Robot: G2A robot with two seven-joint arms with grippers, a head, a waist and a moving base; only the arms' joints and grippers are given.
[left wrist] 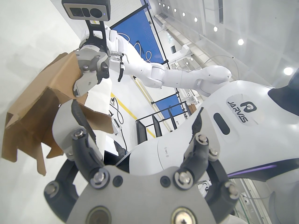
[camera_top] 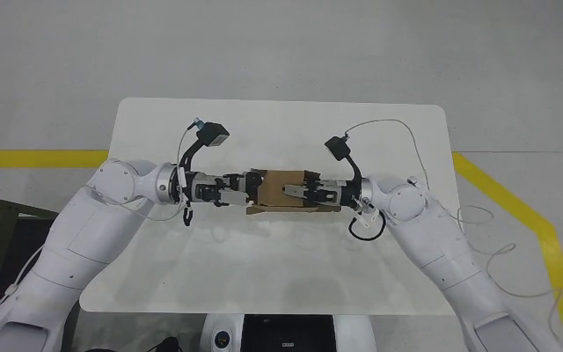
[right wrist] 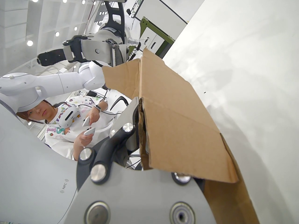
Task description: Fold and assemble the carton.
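Note:
The brown carton (camera_top: 280,190) is held above the middle of the white table (camera_top: 264,123), partly opened with loose flaps. My right gripper (camera_top: 297,192) is shut on one of its panels. In the right wrist view the cardboard (right wrist: 177,122) runs between the fingers and hides the far one. In the left wrist view that gripper (left wrist: 79,87) pinches the carton's (left wrist: 35,115) far edge. My left gripper (camera_top: 244,187) stands open at the other end. Its fingers are spread wide (left wrist: 135,109), and one finger (left wrist: 77,117) lies against a flap.
A thin white cable (camera_top: 387,128) loops over the table behind the right arm. Yellow tape (camera_top: 53,158) marks the floor on both sides. Bare tabletop lies in front of and behind the carton.

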